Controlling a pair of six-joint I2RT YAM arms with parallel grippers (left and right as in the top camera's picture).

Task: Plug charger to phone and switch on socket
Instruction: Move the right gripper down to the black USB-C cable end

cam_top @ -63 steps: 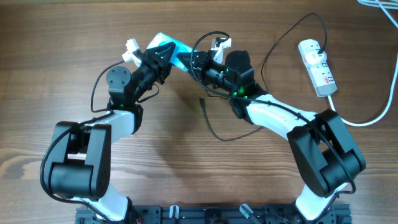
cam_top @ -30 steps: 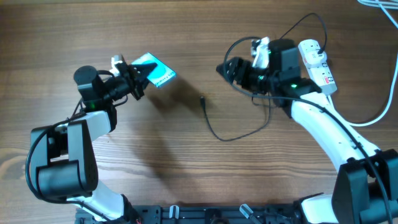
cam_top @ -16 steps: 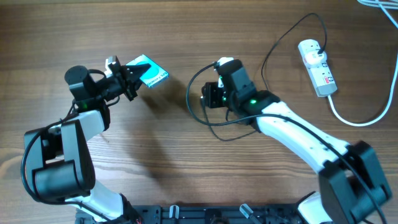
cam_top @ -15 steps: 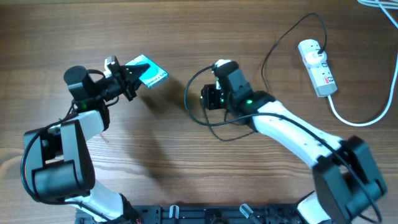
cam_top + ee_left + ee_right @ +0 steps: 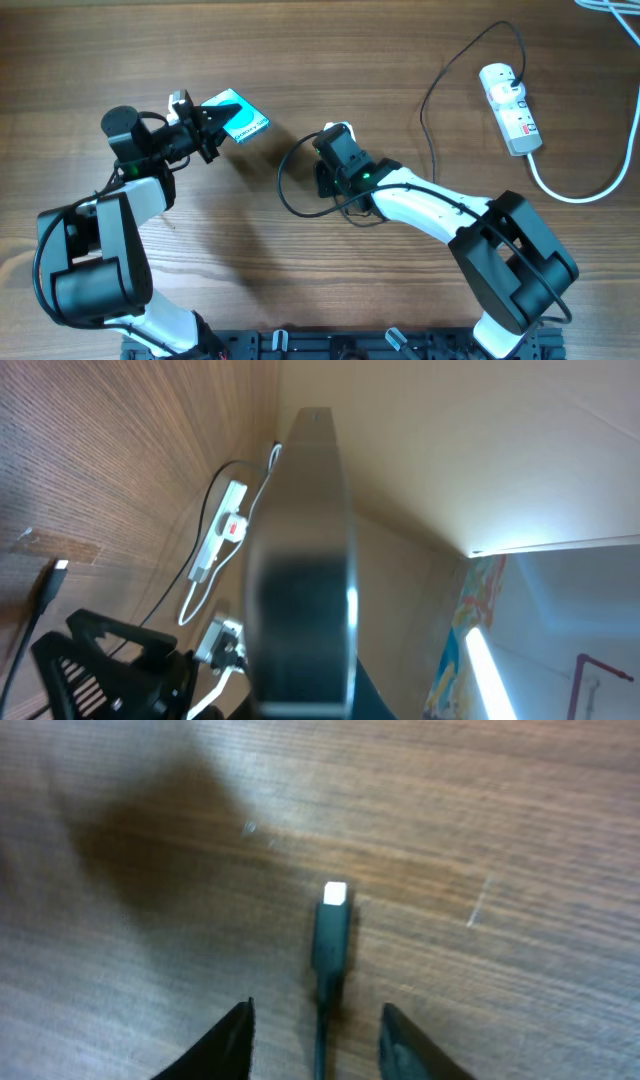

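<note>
My left gripper [image 5: 208, 130] is shut on the turquoise phone [image 5: 238, 116] and holds it tilted above the table at the upper left. In the left wrist view the phone [image 5: 300, 560] shows edge-on and blurred. The charger's thin black cable [image 5: 427, 95] runs from the white socket strip [image 5: 512, 115] at the upper right to the table's middle. My right gripper [image 5: 326, 178] hangs over the cable's end. In the right wrist view the black connector tip [image 5: 332, 925] lies flat on the wood between my open fingers, and the right gripper [image 5: 320, 1045] is not touching it.
The strip's thick white cord [image 5: 592, 190] curls off the right edge. My right arm's own cable loops [image 5: 283, 190] left of my right gripper. The socket strip [image 5: 222, 530] and my right arm [image 5: 110, 660] show in the left wrist view.
My right arm came down and now sits low over the connector tip. Its own cable loop shifted left. My left gripper keeps the phone still.
</note>
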